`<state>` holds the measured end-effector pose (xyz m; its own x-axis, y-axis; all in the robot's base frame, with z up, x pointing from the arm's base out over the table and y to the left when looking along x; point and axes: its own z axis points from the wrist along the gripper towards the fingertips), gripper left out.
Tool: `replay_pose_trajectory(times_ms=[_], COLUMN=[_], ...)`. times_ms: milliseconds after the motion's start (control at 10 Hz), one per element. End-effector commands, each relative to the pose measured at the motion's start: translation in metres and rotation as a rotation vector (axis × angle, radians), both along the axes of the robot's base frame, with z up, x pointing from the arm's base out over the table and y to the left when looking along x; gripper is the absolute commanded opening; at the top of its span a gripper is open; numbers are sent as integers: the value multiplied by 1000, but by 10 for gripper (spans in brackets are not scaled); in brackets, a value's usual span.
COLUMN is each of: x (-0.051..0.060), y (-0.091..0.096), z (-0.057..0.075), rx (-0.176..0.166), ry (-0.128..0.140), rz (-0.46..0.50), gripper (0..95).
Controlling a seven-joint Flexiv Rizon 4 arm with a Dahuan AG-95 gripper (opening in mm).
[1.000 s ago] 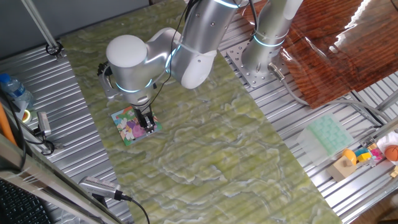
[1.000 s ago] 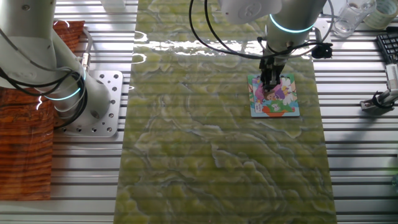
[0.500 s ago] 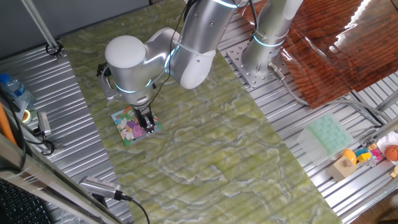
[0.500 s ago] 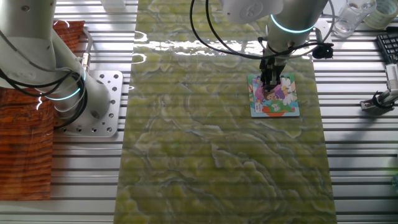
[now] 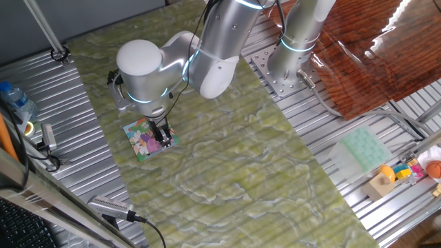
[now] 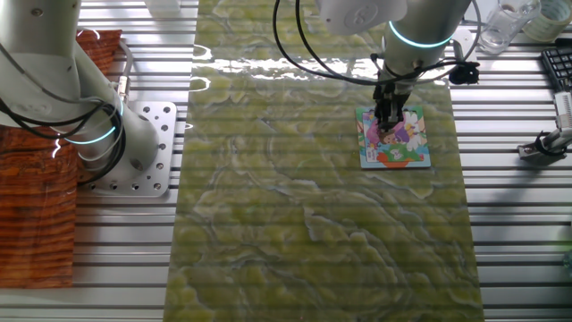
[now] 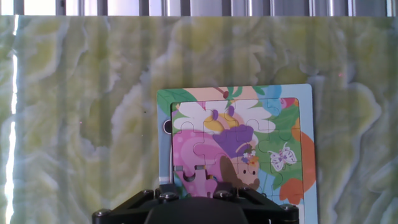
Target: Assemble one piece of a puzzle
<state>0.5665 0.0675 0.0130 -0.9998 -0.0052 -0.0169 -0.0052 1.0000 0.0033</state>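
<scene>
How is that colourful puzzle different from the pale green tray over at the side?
The puzzle shows a bright cartoon picture; the tray is plain pale green with a moulded grid. The puzzle lies on the green mat beneath the pincer; the tray sits apart on the metal slats. Both lie flat.

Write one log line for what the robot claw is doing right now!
claw: down on puzzle | piece: at claw tips, on puzzle | grip: cannot tell | surface: green mat

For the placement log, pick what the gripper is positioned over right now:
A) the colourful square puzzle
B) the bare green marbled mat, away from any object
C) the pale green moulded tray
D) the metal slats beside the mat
A: in both fixed views the gripper is down over the puzzle, and the hand view shows the puzzle directly below.
</scene>
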Motion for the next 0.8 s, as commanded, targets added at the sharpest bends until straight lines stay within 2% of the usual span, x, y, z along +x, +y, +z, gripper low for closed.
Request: replay_pose_trajectory(times_ms=[100, 800], x=[0, 0], y=[0, 0], z=[-1, -1], rx=[1, 4], ry=[-1, -9], rz=[2, 5], gripper=[0, 0])
